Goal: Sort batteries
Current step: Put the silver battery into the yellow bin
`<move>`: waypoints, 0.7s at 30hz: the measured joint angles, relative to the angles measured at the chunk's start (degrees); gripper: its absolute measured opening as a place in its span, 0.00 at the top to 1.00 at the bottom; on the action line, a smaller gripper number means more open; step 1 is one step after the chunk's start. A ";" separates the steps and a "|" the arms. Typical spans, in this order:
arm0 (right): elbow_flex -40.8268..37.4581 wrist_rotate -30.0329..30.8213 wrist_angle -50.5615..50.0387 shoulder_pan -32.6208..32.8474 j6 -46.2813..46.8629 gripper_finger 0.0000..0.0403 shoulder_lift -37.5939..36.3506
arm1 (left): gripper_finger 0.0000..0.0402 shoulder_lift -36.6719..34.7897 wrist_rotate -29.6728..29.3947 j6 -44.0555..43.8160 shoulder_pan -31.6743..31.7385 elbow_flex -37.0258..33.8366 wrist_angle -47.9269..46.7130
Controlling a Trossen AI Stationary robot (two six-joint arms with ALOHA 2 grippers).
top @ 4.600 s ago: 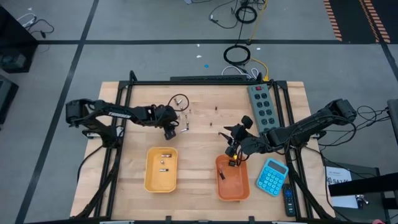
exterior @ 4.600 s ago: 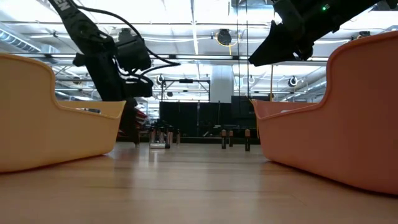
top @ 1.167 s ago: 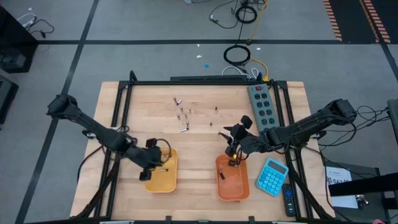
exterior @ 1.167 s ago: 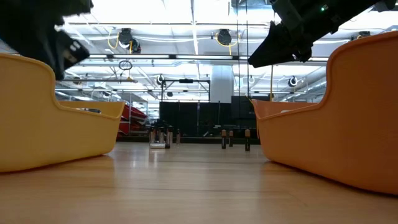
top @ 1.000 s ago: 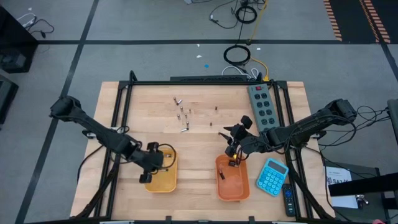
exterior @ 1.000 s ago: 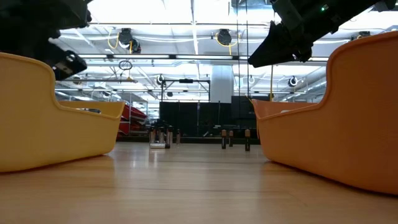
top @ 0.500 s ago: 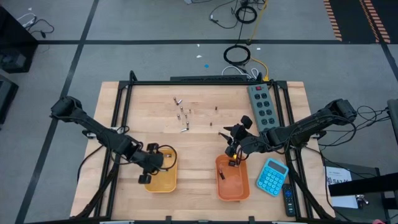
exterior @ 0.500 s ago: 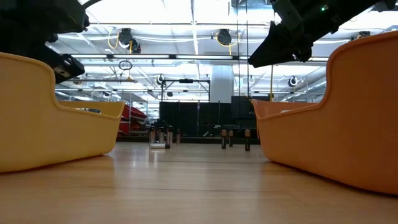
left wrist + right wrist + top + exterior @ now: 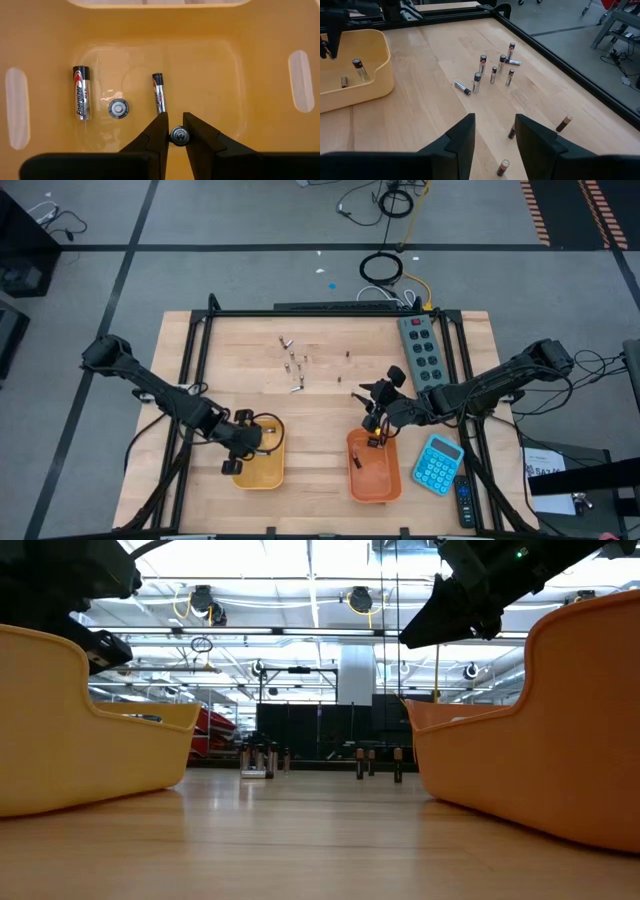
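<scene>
My table (image 9: 330,405) is pale wood, matt, fine-grained. Yellow tray (image 9: 260,60) reads as smooth glossy plastic with soft glare; orange tray (image 9: 375,480) looks like the same plastic. Batteries (image 9: 82,93) show shiny metallic casings. I see matt black fingers (image 9: 202,137) on the left gripper (image 9: 174,131).

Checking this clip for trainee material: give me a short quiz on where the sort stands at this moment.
1. True or false: the right gripper has its jaws open, with nothing between them.
2. The left gripper is over: A the yellow tray; B the orange tray; C the calculator.
3. Apart from the battery at the left gripper's tip, how many other batteries are in the yellow tray?
Key: 1 true; 2 A; 3 three.
</scene>
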 joint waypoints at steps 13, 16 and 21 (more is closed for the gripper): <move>0.00 -0.01 0.00 0.00 0.00 0.68 0.00 | 0.84 0.00 -1.16 -1.24 0.00 0.00 -1.30; 0.00 0.00 0.00 0.00 0.00 0.68 0.00 | 0.82 0.00 -2.41 -2.45 0.00 0.00 -2.39; 0.00 -0.01 0.00 0.00 0.00 0.68 0.00 | 0.74 0.00 -3.52 -4.08 0.00 -0.02 -4.99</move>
